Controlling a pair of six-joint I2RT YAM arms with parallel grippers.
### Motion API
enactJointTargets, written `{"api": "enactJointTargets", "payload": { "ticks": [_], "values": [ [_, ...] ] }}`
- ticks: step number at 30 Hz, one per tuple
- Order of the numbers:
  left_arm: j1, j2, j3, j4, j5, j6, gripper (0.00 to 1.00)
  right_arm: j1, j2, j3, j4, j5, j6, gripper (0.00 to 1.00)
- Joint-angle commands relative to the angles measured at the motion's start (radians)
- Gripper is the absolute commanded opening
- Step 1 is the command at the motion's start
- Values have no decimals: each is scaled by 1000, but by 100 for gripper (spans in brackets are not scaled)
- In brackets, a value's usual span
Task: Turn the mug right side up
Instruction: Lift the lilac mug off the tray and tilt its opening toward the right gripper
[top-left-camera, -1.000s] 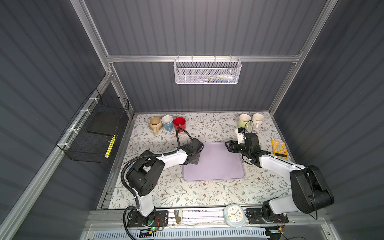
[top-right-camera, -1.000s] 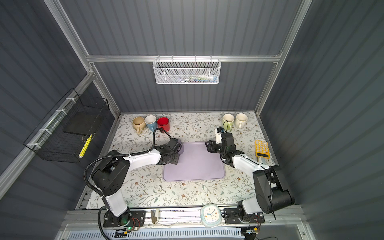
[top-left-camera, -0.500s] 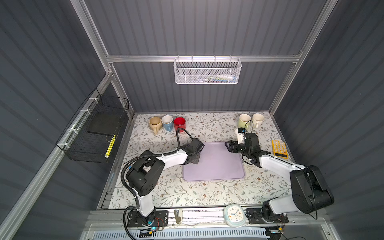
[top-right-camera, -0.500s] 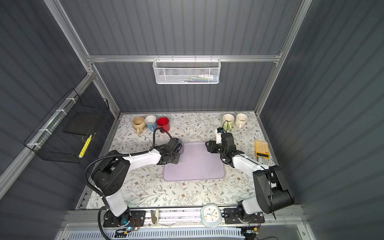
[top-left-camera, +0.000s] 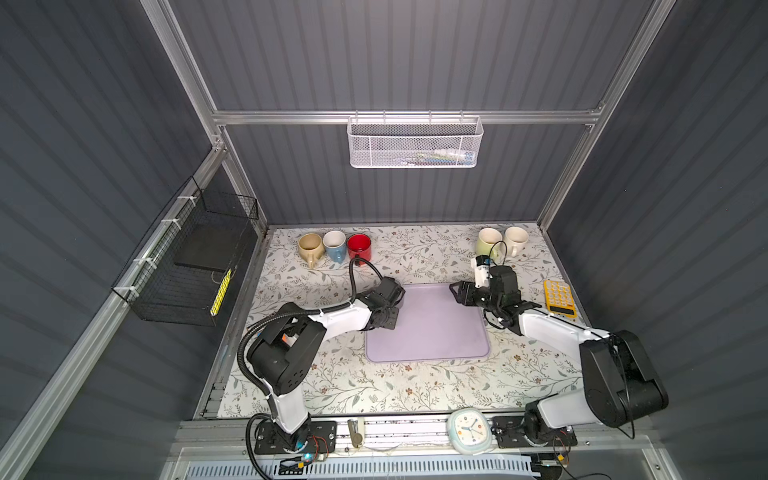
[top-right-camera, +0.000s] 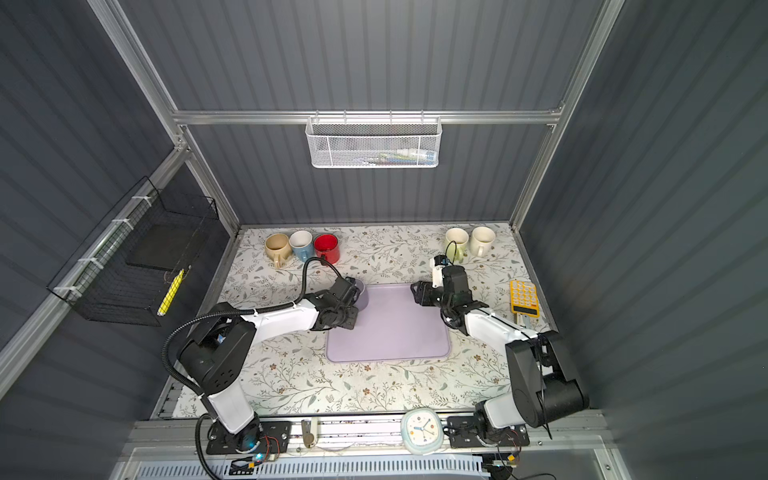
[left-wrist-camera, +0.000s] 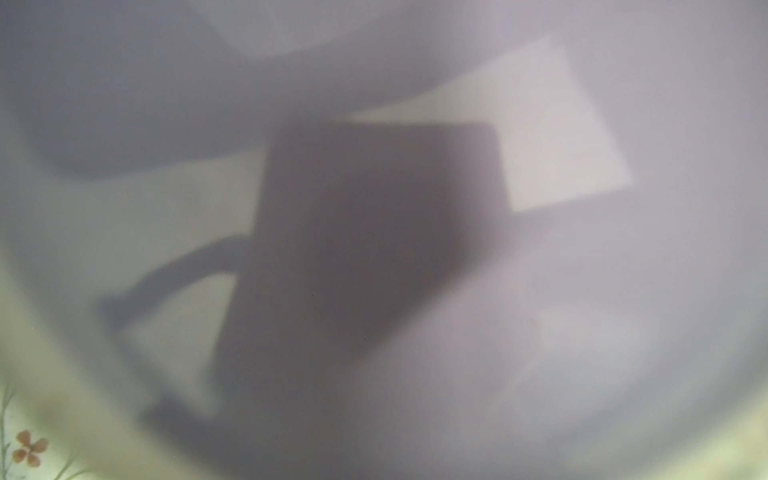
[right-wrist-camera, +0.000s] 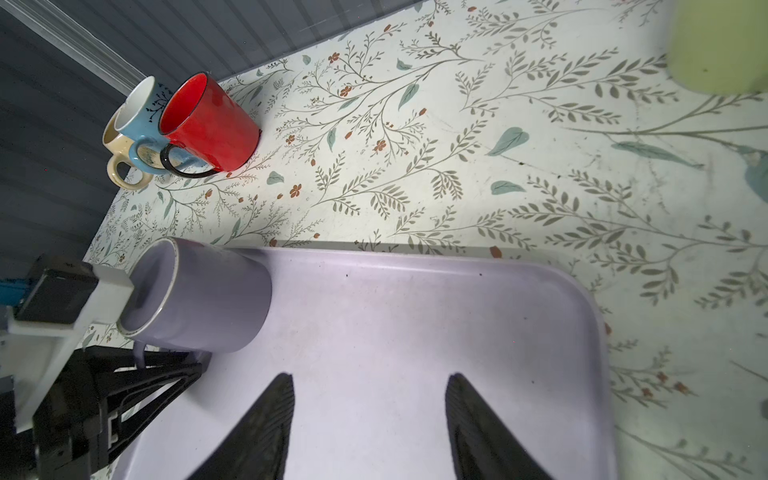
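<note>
Both top views looked down on the whole table (top-left-camera: 415, 257); right wrist skimmed the tray (right-wrist-camera: 415, 332); left wrist sat blur-close.

Arms: the left arm (top-left-camera: 340, 320) and the right arm (top-left-camera: 552, 332) wear glossy white shells between chunky black joint housings with rounded corners.
Cabling: a black corrugated hose (top-left-camera: 249, 336) runs along the left arm; a thin black wire (top-left-camera: 496, 251) rises over the right wrist.
Bases: black mounting plates (top-left-camera: 295, 436) on the near rail, dotted with screws and trailing red and black leads.
Wrist camera: a dark lens block in a white bracket (right-wrist-camera: 66, 299), with a blue connector behind.
Right gripper (right-wrist-camera: 370, 378): black tapered fingers (right-wrist-camera: 266, 424) with ribbed inner faces.
Left gripper (right-wrist-camera: 174, 368): a black, open-lattice triangular frame.
</note>
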Motion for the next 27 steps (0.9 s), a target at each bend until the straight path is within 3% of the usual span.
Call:
{"api": "enactJointTargets", "payload": {
  "ticks": [1,21,27],
  "values": [
    [19,-66,-19,74,59,10,7,-6,-4,-12,15,1,2,60],
    [134,-227,-115,263,441,-8,7,-36,-5,-39,82,-67,23,60],
    [171,-268,-139,344,591,-52,7,-50,-13,-51,112,-154,33,59]
  ]
}}
